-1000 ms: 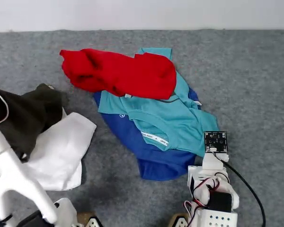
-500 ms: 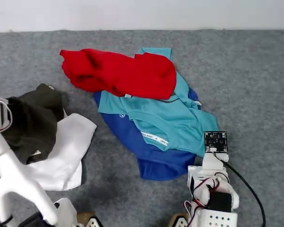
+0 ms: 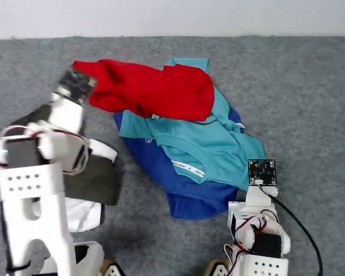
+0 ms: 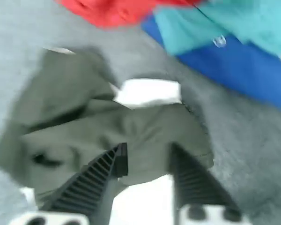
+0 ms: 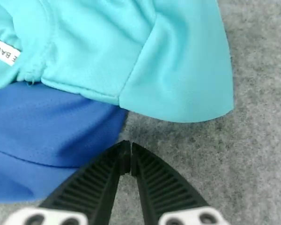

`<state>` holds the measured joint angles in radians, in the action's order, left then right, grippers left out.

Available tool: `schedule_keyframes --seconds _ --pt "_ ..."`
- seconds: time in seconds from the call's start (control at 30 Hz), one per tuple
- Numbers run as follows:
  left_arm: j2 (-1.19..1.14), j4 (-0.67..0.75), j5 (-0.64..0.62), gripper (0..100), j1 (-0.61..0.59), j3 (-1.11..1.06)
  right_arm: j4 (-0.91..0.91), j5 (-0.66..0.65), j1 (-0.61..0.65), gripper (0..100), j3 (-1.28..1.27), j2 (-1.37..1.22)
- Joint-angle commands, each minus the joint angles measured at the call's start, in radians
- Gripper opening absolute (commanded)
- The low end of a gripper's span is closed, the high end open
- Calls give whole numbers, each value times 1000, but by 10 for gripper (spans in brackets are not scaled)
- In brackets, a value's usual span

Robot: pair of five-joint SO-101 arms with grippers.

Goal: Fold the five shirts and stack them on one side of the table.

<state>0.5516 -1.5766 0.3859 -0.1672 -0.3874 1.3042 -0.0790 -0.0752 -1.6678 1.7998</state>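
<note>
Left claw (image 4: 147,153) hangs spread over the crumpled olive-green cloth shirt (image 4: 84,126). Right claw (image 5: 131,150), pressed together, sits well apart from it.

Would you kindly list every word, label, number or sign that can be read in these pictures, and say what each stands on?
On the teal shirt, a white neck label: its print is too small to read in the high view.
The same label in the right wrist view: cut by the picture's edge, no whole text to quote.
A small mark on the teal shirt in the left wrist view: blurred, unreadable.
</note>
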Motion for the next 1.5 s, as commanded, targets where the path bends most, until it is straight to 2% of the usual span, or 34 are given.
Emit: schedule_keyframes --seconds 0.0,0.13,0.33,0.47,0.6,0.8,0.93,1.27,1.47 --pt "28 189 11 12 -5 -196 2 11 -1 11 -15 7" --pt "28 382 23 16 -80 -352 2 11 -1 11 -15 7" --pt "-46 546 207 16 -216 -478 2 11 -1 11 -15 7" --pt "-218 594 249 16 -324 -446 2 11 -1 11 -15 7" --pt "-436 585 249 16 -434 -297 2 11 -1 11 -15 7" --pt "-686 470 249 15 -583 47 2 11 -1 11 -15 7" --pt "-750 308 247 15 -618 259 2 11 -1 11 -15 7" --pt "-749 -41 245 15 -512 549 2 11 -1 11 -15 7" --pt "-744 -180 238 17 -416 673 2 11 -1 11 -15 7"
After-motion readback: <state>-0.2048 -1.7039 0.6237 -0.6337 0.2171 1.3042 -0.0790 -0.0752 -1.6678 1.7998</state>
